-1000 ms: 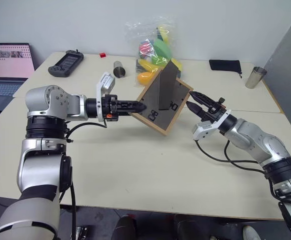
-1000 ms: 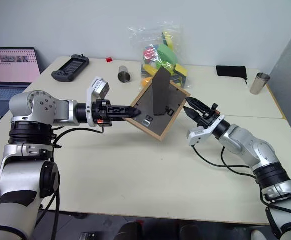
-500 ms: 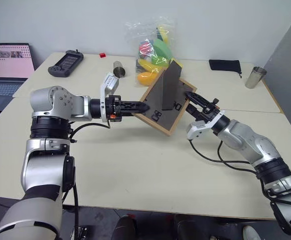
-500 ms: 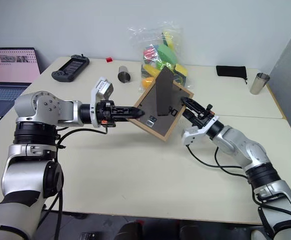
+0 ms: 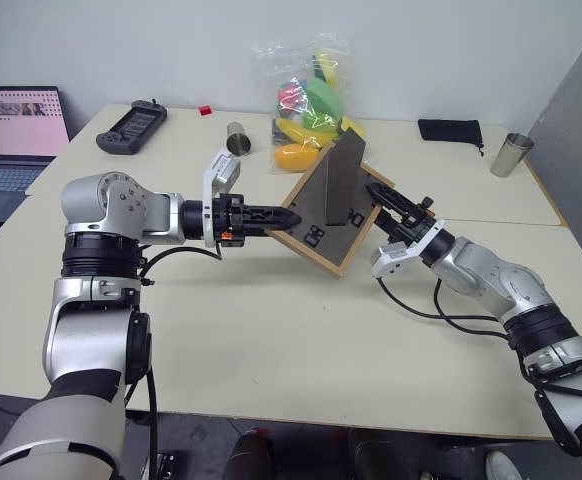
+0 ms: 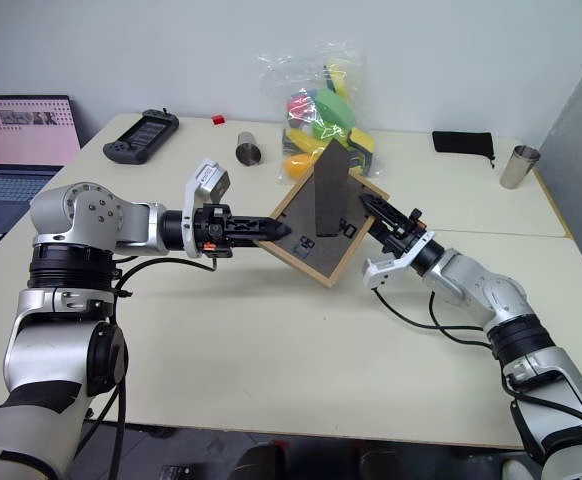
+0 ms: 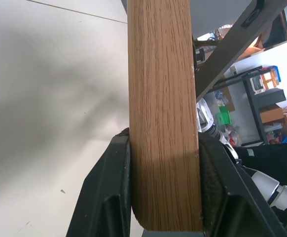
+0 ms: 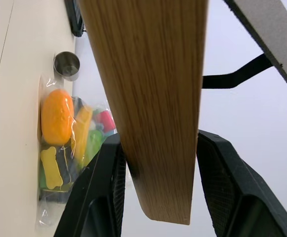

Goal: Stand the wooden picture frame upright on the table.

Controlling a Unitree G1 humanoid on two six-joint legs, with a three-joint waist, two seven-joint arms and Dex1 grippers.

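The frame (image 5: 327,213) hangs tilted above the worktop (image 5: 271,330), back panel facing the camera. The left gripper (image 5: 293,216) is clamped on its 9 o'clock edge; the right gripper (image 5: 375,193) straddles the 3 o'clock edge, fingers (image 8: 101,197) not quite closed.

Head stereo pair high over the table (image 5: 271,330); wrist cameras tight against frame edges.

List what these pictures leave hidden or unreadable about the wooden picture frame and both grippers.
- Wooden picture frame: its picture side faces away in both eye views.
- Right gripper: fingers flank the frame's edge with gaps in the right wrist view; contact unclear.
- Left gripper: its fingertips lie beyond the left wrist view's sight, behind the clamped frame edge.
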